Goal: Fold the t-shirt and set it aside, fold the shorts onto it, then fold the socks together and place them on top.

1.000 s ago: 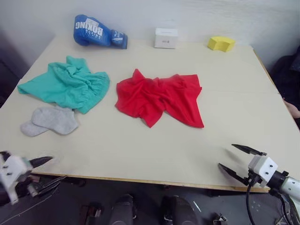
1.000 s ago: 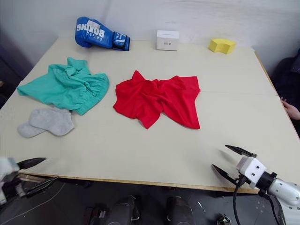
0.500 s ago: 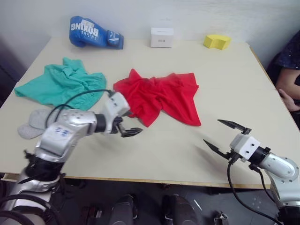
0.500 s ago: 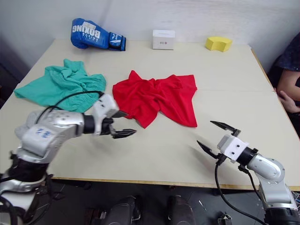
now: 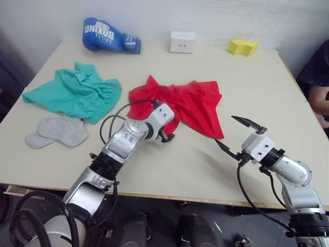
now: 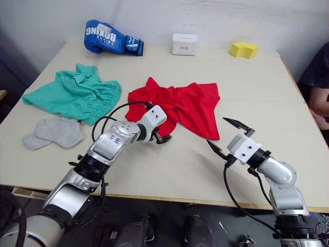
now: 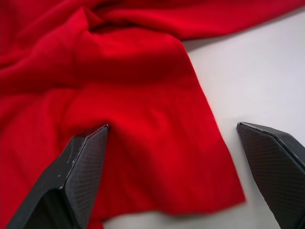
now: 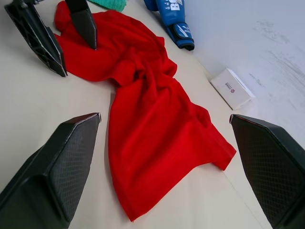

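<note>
1. A bright red soft-fabric t-shirt (image 5: 180, 105) is lying crumpled mid-table;
2. teal gathered-waist fabric shorts (image 5: 74, 92) are lying bunched to its left;
3. two light grey knit ankle socks (image 5: 56, 131) are lying overlapped just beside the shorts.

The table (image 5: 169, 170) has a smooth, matt, pale cream top. On it the t-shirt (image 5: 190, 105) is soft red cloth, rumpled into folds with a dull sheen. Left of the t-shirt, the shorts (image 5: 72, 92) are thin crinkled teal fabric, and the socks (image 5: 59, 131) are matt grey knit. Beyond the t-shirt, the boxing glove (image 5: 105, 36) looks glossy blue, and the yellow block (image 5: 242, 47) looks spongy. The left end effector (image 7: 171, 176) has black fingers (image 7: 83, 162) with a fine cross-hatched texture.
</note>
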